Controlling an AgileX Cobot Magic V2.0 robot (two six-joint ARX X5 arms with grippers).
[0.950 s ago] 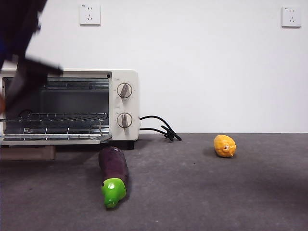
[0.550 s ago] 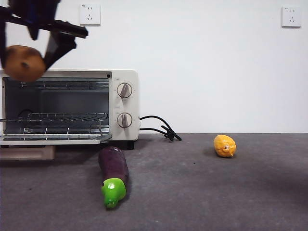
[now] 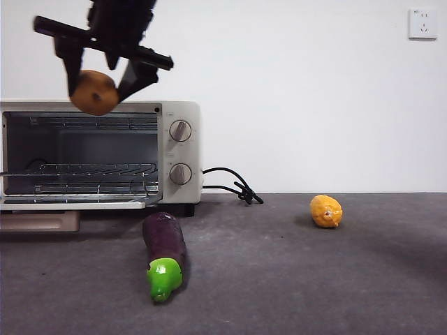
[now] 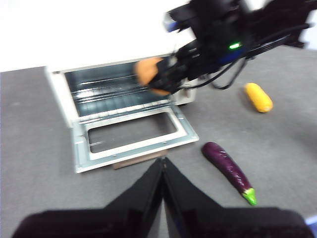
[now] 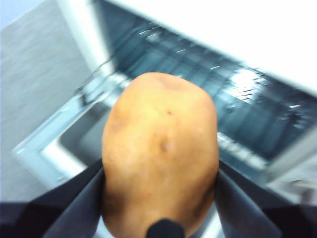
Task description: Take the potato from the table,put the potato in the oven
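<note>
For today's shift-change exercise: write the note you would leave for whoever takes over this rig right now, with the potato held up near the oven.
Right claw: shut on the potato, in the air in front of the oven's top edge.
Left claw: shut, holding nothing, hanging back over the table.
Oven door is open.
Done: potato lifted off the table.
Left: lower it through the opening, set it on the rack, let go.

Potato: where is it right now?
The potato is clamped in the right hand, in the air level with the top edge of the open oven, upper left in the front view, not yet inside.
</note>
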